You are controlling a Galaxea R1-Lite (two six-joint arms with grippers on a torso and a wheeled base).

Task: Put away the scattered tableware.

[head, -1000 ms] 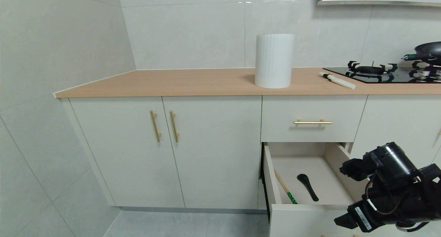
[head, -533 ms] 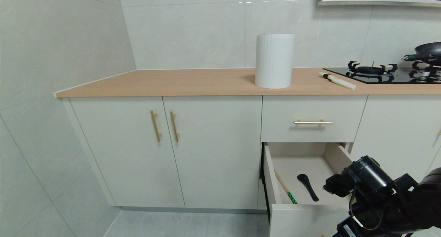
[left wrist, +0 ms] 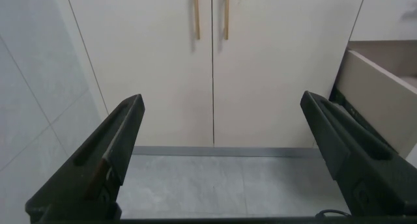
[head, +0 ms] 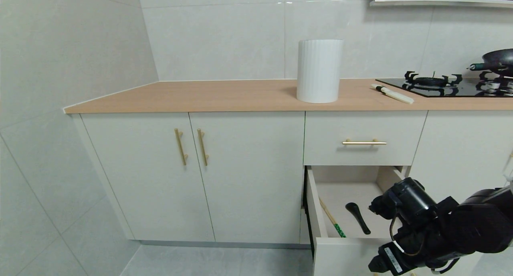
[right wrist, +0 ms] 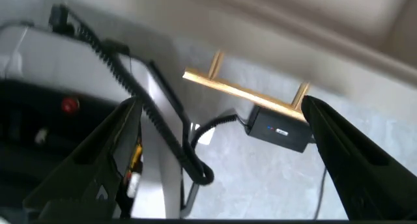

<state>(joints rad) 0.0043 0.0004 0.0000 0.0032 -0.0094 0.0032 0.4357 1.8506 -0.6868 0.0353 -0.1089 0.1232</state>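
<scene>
The lower drawer (head: 316,212) stands pulled out, with a black spoon (head: 358,217) and a pair of chopsticks (head: 332,219) with green bands lying inside. A white-handled utensil (head: 392,93) lies on the wooden counter (head: 224,95) beside the stove. My right arm (head: 417,224) hangs low in front of the drawer's front panel. In its wrist view my right gripper (right wrist: 221,105) is open, and the drawer's gold handle (right wrist: 251,90) shows between its fingers, a little beyond them. My left gripper (left wrist: 221,101) is open and empty, low before the cabinet doors (left wrist: 212,61).
A tall white ribbed container (head: 319,70) stands on the counter above the drawers. A gas stove (head: 445,85) with a black pan (head: 499,58) is at the far right. The upper drawer (head: 364,142) is closed. The open drawer's side (left wrist: 381,87) is near the left gripper.
My right arm has moved left and downward, closer to the open drawer's front. The spoon, the chopsticks and the things on the counter have stayed put.
</scene>
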